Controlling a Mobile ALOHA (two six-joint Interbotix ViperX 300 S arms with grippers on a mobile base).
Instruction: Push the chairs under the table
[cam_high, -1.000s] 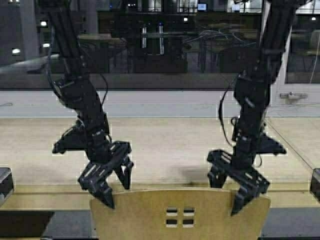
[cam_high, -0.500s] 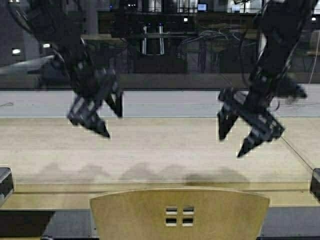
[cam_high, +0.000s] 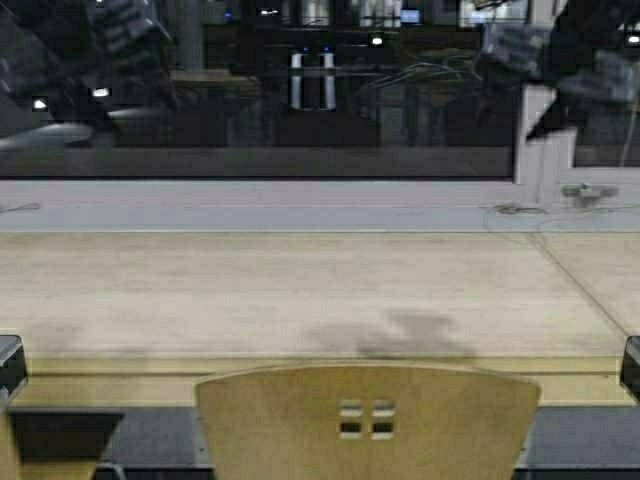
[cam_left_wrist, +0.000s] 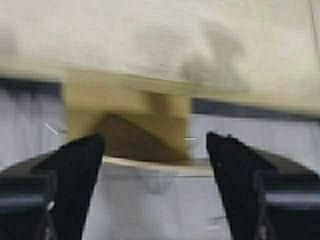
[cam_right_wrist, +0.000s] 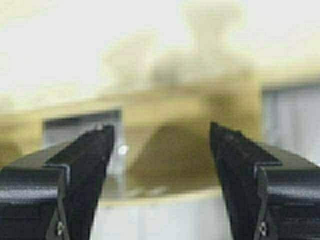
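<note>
One yellow-tan chair shows its curved backrest with four small square cut-outs at the bottom centre, right at the thick front edge of the long light-wood table. A sliver of a second chair shows at the bottom left. Both arms are raised high and far from the chair: my left gripper at the top left, my right gripper at the top right. In the wrist views my left gripper and right gripper are open and empty, looking down on the table and the chair.
A grey sill and a dark window run behind the table. A white window frame with a handle stands at the right. Dark parts of the robot's frame sit at both lower edges.
Both arms have lifted from the top of the chair's backrest up to the top corners of the high view. The scene has shifted slightly right, so the robot has moved a little.
</note>
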